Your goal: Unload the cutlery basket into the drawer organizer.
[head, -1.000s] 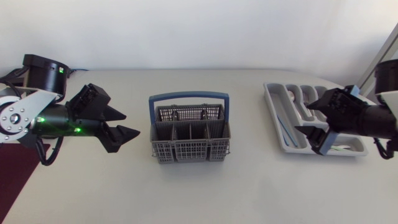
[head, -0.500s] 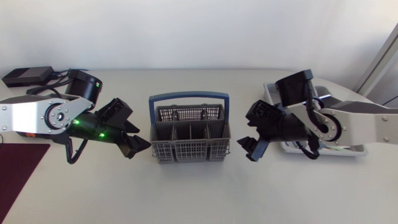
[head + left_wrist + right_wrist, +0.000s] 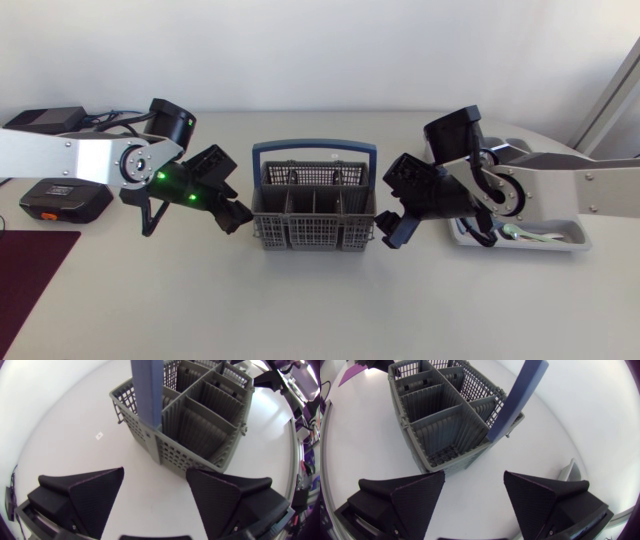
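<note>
Left gripper: fingers apart and empty. It sits just beside the basket's left wall, with the basket ahead of the fingers, not between them.
Basket: mid-table, upright, blue handle raised. Compartments look empty in both wrist views.
Right gripper: fingers spread, empty, just beside the basket's right wall.
Organizer: far right, mostly hidden under the right arm. Some cutlery lies in it.
Risk: the grippers flank the basket closely. A nudge from either could slide or tip it, or a finger could snag its grid wall. The right arm could knock the organizer.
Surface: white table, smooth, likely slippery. Black box and dark red mat at left.
Room: little shows past the table.
</note>
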